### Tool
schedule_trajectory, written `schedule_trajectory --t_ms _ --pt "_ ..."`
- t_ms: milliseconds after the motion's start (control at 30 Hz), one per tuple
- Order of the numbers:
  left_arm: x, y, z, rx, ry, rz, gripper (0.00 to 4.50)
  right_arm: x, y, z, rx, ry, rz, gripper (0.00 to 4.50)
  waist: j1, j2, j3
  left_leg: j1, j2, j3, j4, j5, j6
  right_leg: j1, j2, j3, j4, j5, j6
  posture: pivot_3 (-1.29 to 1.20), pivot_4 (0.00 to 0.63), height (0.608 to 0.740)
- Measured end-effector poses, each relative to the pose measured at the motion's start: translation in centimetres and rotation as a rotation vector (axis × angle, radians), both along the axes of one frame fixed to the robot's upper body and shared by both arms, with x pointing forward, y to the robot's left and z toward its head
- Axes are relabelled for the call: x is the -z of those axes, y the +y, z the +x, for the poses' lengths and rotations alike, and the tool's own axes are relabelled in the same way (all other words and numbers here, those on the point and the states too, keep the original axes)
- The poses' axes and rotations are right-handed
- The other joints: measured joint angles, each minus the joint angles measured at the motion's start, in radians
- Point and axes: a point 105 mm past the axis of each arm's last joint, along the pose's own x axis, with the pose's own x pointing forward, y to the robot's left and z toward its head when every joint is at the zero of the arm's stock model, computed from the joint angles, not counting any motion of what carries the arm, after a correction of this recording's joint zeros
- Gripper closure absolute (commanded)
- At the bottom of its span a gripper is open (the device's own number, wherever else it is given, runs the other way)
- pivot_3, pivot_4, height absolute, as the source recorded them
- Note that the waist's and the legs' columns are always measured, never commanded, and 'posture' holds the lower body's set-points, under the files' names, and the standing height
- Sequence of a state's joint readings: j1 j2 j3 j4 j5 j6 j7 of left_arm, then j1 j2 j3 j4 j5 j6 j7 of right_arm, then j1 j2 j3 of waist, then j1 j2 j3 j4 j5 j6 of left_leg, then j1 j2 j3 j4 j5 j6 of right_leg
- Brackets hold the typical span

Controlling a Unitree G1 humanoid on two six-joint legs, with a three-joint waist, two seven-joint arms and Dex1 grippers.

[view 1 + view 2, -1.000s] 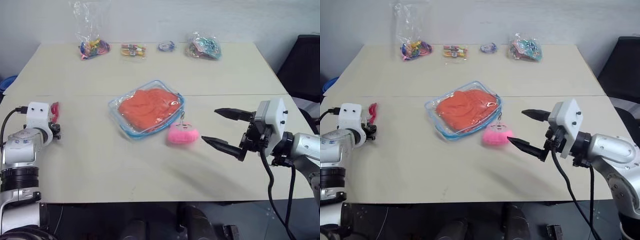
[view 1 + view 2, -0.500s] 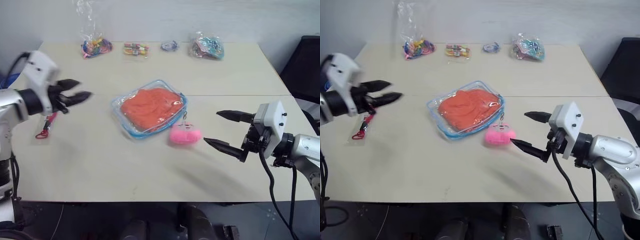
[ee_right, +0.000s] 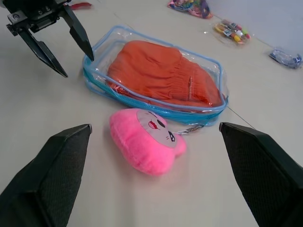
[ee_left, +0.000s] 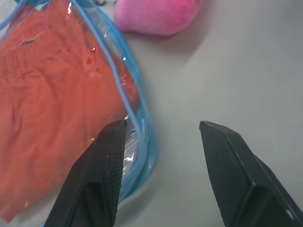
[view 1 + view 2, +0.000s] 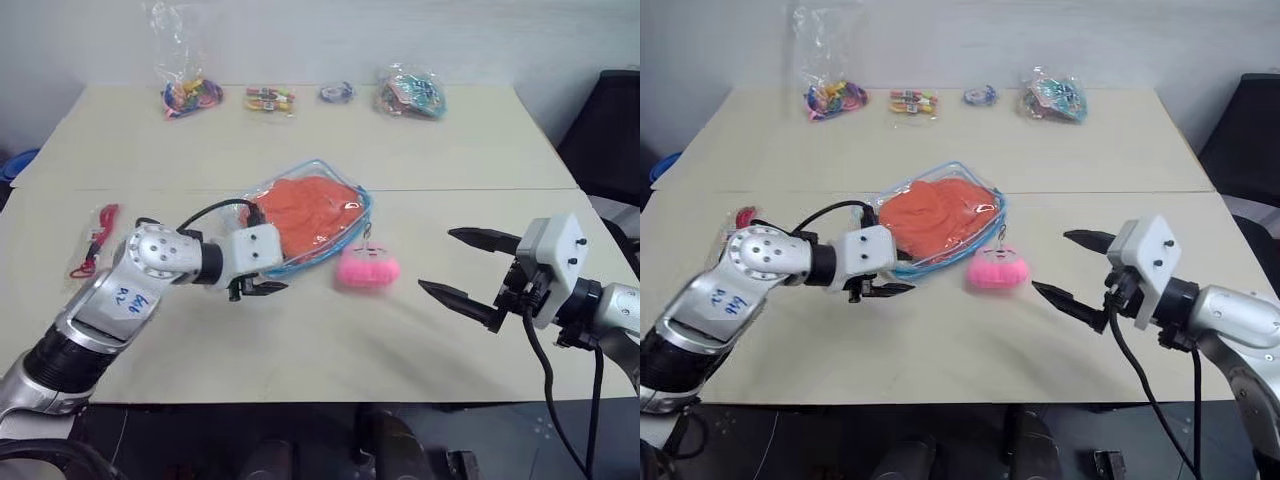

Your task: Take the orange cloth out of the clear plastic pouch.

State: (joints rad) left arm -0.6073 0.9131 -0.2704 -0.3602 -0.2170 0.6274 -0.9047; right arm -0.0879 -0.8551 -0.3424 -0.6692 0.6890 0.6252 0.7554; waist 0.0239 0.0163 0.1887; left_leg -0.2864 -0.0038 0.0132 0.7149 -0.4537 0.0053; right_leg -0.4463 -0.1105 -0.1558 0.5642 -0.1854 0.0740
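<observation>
left gripper (image 5: 262, 288) open at the near left corner of the clear plastic pouch (image 5: 345, 243) holding the orange cloth (image 5: 310, 210); right gripper (image 5: 462, 268) wide open, empty, right of the pink plush toy (image 5: 367, 268).

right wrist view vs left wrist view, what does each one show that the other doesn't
Right wrist view alone: the open left gripper beside the pouch, small clear bags farther back, the toy's printed face. Left wrist view alone: one left finger over the pouch's blue-trimmed edge, the other over bare table. Both: the clear plastic pouch, the orange cloth inside, the pink plush toy.
</observation>
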Motion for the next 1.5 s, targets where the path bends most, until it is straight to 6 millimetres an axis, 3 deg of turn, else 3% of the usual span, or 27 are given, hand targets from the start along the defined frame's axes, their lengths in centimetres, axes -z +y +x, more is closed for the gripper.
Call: schedule_trajectory --t_ms 67,167,267,433,833,967,1067,1267,1367,1500 --pt "1.1 -0.3 0.6 -0.008 -0.048 0.067 1.91 0.1 -0.2 -0.2 0.019 0.003 -0.004 0.0 0.004 0.0 0.0 -0.001 0.0 -0.001 0.0 0.0 0.001 0.0 0.0 0.0 0.0 0.0 0.0 0.0 0.15 0.74" --pt "0.9 -0.4 2.1 -0.064 -0.12 0.074 2.41 0.2 -0.1 -0.5 0.02 0.001 -0.009 0.0 0.006 0.0 0.0 -0.002 -0.001 -0.001 0.001 -0.001 0.002 0.0 0.0 0.0 0.0 0.0 0.0 0.0 0.15 0.74" --pt "1.0 -0.8 2.2 -0.05 -0.153 0.094 3.37 0.5 -0.3 -0.5 0.038 0.01 -0.009 0.0 0.003 0.0 0.0 -0.002 0.0 -0.001 0.001 -0.001 0.003 0.0 0.0 -0.001 -0.001 0.0 0.0 0.0 0.15 0.74" --pt "2.3 -0.8 1.8 -0.037 -0.121 0.116 4.47 0.3 -0.5 -0.4 0.054 0.002 -0.006 0.0 0.004 0.0 0.0 -0.002 0.0 -0.001 0.001 -0.001 0.003 0.0 0.0 0.0 -0.001 0.0 0.0 0.0 0.15 0.74" --pt "3.4 -0.1 1.2 -0.041 -0.094 0.107 4.47 0.3 -0.5 -0.4 0.055 0.002 -0.004 0.0 0.003 0.0 0.0 -0.001 0.0 -0.001 0.001 -0.001 0.003 0.0 0.0 0.0 -0.001 0.0 0.001 0.0 0.15 0.74" --pt "3.2 0.4 1.1 0.093 -0.155 0.133 4.47 0.5 -0.4 -0.7 0.024 0.015 -0.025 0.0 0.004 0.0 0.0 -0.001 0.0 -0.002 0.001 -0.001 0.003 0.0 -0.001 -0.001 -0.001 0.0 0.0 0.0 0.15 0.74" --pt "3.2 2.8 2.0 0.237 -0.253 0.234 4.47 1.5 -0.3 -1.6 -0.044 0.066 -0.061 0.0 0.003 0.0 0.0 -0.001 0.0 -0.002 0.001 -0.001 0.003 0.0 0.0 -0.002 -0.001 0.0 0.0 0.0 0.15 0.74" --pt "2.4 4.5 3.7 0.424 -0.389 0.279 4.47 2.7 -0.3 -2.8 -0.121 0.135 -0.103 0.0 0.01 0.0 0.0 -0.002 -0.001 -0.002 0.002 -0.002 0.004 0.0 -0.001 -0.003 -0.001 0.001 0.001 0.0 0.15 0.74" --pt "1.7 3.8 3.9 0.609 -0.518 0.31 4.47 3.1 -0.5 -3.3 -0.137 0.153 -0.11 0.0 0.01 0.0 0.0 -0.002 -0.002 0.001 0.003 -0.003 0.007 0.0 -0.002 -0.003 -0.001 0.001 0.002 0.0 0.15 0.74" --pt "1.1 3.7 4.6 0.693 -0.595 0.352 4.47 3.3 -0.9 -3.5 -0.123 0.159 -0.118 0.0 0.009 -0.001 0.0 -0.002 -0.002 0.003 0.003 -0.004 0.008 0.0 -0.001 -0.003 -0.002 0.002 0.003 0.0 0.15 0.74"
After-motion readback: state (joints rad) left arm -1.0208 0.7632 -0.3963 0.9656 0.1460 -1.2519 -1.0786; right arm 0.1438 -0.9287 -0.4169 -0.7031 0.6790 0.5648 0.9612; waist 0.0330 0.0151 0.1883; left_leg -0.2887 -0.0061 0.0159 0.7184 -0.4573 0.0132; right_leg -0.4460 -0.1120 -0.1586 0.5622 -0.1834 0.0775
